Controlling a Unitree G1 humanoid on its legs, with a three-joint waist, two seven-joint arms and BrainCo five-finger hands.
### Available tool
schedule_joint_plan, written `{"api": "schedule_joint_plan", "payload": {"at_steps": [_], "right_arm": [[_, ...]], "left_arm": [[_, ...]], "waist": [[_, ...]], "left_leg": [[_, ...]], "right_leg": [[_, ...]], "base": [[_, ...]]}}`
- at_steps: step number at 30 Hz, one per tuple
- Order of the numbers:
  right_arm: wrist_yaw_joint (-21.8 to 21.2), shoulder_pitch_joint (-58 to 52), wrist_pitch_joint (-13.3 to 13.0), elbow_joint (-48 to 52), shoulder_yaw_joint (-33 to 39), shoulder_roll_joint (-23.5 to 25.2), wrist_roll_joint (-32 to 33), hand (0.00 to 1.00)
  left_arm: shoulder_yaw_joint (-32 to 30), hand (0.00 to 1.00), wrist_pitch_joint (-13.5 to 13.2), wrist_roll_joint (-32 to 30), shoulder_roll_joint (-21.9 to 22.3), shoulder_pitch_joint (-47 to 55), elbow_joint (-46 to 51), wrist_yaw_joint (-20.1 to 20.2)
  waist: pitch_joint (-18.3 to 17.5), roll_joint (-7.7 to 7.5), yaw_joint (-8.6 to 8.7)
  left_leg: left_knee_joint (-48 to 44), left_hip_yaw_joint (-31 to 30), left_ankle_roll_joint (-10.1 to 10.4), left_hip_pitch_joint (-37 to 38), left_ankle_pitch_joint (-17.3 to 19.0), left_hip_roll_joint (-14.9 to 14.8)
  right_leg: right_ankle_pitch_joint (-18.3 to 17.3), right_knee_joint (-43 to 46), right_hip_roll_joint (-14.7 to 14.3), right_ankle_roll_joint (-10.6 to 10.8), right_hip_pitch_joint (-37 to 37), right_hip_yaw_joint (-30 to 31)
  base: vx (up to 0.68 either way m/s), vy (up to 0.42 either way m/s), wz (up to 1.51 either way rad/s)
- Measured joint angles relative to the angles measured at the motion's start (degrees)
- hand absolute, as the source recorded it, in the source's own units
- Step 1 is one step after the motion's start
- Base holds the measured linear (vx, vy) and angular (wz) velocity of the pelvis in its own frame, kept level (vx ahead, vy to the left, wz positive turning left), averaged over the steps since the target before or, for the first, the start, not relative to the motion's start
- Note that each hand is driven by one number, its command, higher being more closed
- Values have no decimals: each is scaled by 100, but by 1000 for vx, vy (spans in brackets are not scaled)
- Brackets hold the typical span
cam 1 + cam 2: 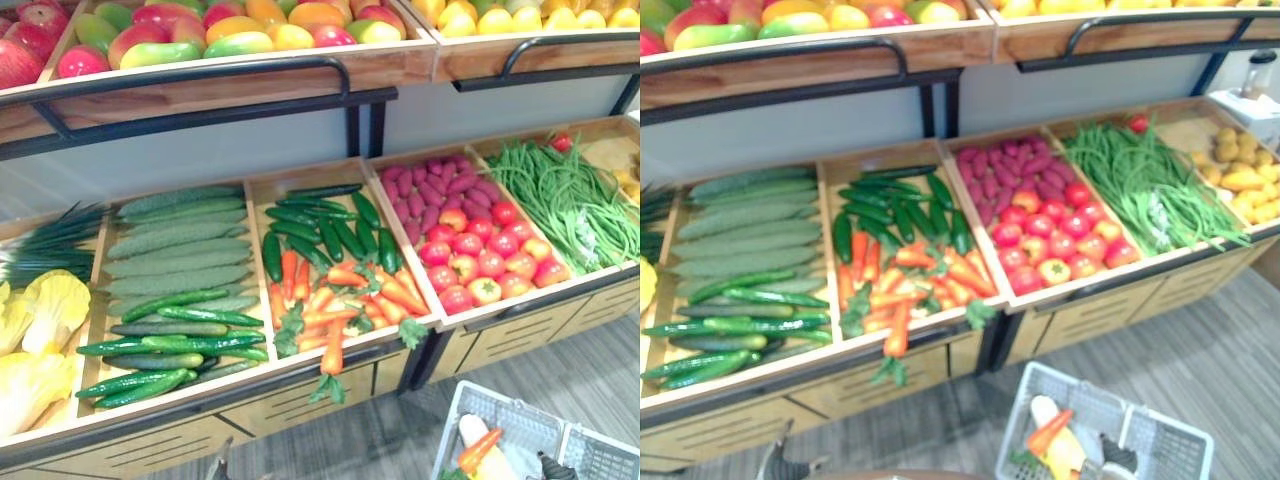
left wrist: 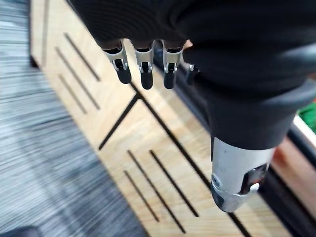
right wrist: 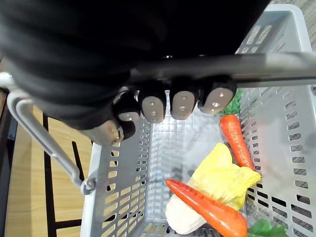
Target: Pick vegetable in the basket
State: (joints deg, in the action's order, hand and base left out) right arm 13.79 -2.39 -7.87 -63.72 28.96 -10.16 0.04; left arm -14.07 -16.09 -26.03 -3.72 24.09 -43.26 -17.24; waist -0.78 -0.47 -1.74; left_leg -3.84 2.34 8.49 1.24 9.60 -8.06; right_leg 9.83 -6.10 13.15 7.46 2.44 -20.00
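display shelf: carrots are heaped in the middle compartment. the grey basket, low on the right, is hung by its handle, round which the right hand fingers are clenched; a cabbage and two more carrots lie inside. left hand fingers are relaxed, nothing held. carrots are judged light, stiff and smooth; best taken mid-body.

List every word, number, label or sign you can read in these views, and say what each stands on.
None can be read.
The wooden crates carry no tags or signs, only dark slots on their fronts.
The grey basket, its handle held in the right robot hand, has plain slotted walls; the carrots and yellow cabbage inside bear no stickers.
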Motion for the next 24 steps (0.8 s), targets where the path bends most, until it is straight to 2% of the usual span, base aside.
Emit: {"api": "schedule_joint_plan", "payload": {"at_steps": [2, 3, 5, 7, 12, 14, 18, 20, 24], "right_arm": [[0, 6, 0, -2, 56, 1, -2, 100], [-1, 18, 4, -14, 183, 3, -6, 100], [-1, 40, 15, -23, 313, -4, -10, 100], [-6, 130, 34, -62, 400, -7, -15, 100], [-100, 377, 120, -248, 425, -16, -17, 100], [-204, 364, 174, -257, 424, -15, -16, 100], [-301, 337, 211, -263, 413, -12, -14, 100], [-308, 319, 219, -269, 381, -8, -9, 100], [-328, 207, 226, -270, 367, 12, 12, 100]], "left_arm": [[-353, 0, 145, 4, 38, -188, -595, -13], [-673, 0, 336, 103, 48, -351, -1063, -13], [-919, 0, 562, 193, 50, -458, -1427, 10], [-1003, 0, 679, 574, 52, -460, -1555, 191], [-1052, 0, 816, 802, -117, -660, -1732, 826], [-940, 0, 899, 802, -152, -861, -1774, 954], [-621, 0, 903, 715, -143, -994, -1786, 1023], [-517, 0, 915, 670, -139, -1062, -1835, 1016], [-382, 0, 935, 603, -151, -1082, -1859, 1012]], "waist": [[-2, -2, 8], [-1, -2, 26], [0, -3, 31], [3, -6, 39], [13, -17, 166], [23, -5, 180], [31, 5, 215], [43, 15, 307], [67, 36, 319]], "left_leg": [[37, 21, 3, 8, -11, 0], [85, 36, 5, 21, -30, 1], [116, 69, 6, 70, -31, 0], [177, 187, 7, 187, -37, 1], [174, 368, 14, 221, -30, 11], [188, 491, 27, 307, -13, -8], [145, 703, 47, 434, 113, -75], [155, 847, 68, 535, 162, -105], [-53, 1175, 108, 713, 364, -205]], "right_leg": [[0, -1, 0, 0, 31, 34], [0, -2, -1, 0, 47, 46], [3, -2, -7, 12, 48, 89], [6, -2, -18, 16, 48, 201], [16, -1, -33, 24, 153, 405], [16, -1, -71, 24, 150, 499], [10, -1, -165, 14, 150, 726], [-1, -1, -219, 2, 149, 851], [-2, 4, -364, 1, 123, 1157]], "base": [[8, -7, -6], [13, -6, -3], [24, -2, -9], [25, 2, -25], [6, 2, -18], [5, -10, -24], [3, -15, -36], [16, -10, -30], [47, -2, -43]]}}
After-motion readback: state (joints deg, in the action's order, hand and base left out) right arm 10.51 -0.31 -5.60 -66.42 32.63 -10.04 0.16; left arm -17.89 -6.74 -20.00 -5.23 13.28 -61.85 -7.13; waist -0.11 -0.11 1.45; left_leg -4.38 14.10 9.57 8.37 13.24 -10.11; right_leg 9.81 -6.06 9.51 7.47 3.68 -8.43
